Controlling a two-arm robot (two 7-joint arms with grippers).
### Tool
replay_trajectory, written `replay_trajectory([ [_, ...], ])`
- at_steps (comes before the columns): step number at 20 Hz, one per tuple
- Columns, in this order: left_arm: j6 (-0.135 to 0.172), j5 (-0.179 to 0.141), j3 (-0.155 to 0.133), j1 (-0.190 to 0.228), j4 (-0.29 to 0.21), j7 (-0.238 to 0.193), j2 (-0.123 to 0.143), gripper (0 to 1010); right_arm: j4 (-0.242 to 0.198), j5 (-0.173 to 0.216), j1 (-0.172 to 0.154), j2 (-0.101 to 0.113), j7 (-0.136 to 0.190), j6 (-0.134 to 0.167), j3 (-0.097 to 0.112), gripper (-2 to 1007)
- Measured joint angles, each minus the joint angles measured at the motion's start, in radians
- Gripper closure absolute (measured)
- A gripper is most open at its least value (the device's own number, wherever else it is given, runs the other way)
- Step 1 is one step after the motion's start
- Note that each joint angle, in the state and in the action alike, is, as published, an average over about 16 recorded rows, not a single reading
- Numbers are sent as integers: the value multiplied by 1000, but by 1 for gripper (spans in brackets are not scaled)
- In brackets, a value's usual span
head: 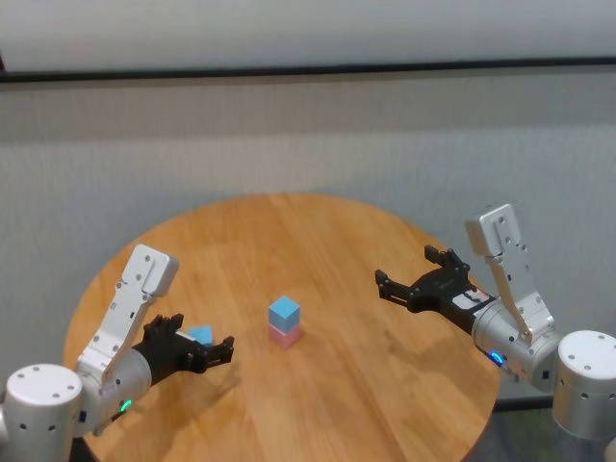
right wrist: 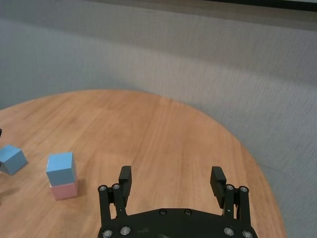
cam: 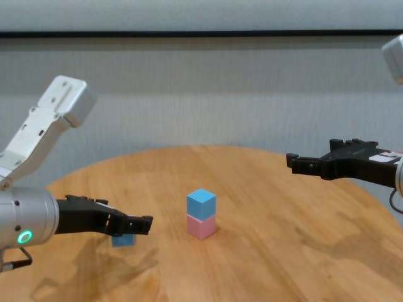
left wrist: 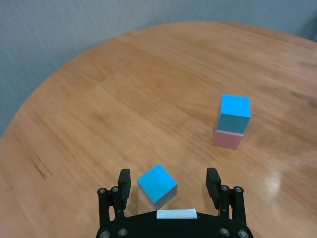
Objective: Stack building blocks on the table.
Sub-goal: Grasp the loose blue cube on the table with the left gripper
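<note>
While the left gripper (left wrist: 168,184) hangs wide open with the loose blue block (left wrist: 157,184) between its fingers, nothing is gripped; in the left wrist view, low and centre, the cube sits turned corner-on to the jaws, apart from both pads. That is the main risk: closing on a skewed cube would likely twist it, pinch it by its edges, or squirt it out across the table (head: 318,231). A grip caught off-square would also carry the cube tilted, making a clean placement harder.

Near the middle of the head view stands the stack, a blue block (head: 284,312) resting on the pink block (head: 284,335). It is narrow, so a third cube set down off-centre, or a finger brushing it on approach, could topple it.

At the right of the head view the right gripper (head: 413,271) hovers above the table, open and empty, well apart from the stack, posing little threat where it is.
</note>
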Motion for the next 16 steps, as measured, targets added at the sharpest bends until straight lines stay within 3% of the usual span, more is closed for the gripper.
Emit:
replay_trajectory([
  [16, -10, 17, -3, -22, 62, 2, -25, 8, 0, 0, 0, 0, 0, 0, 0, 5],
])
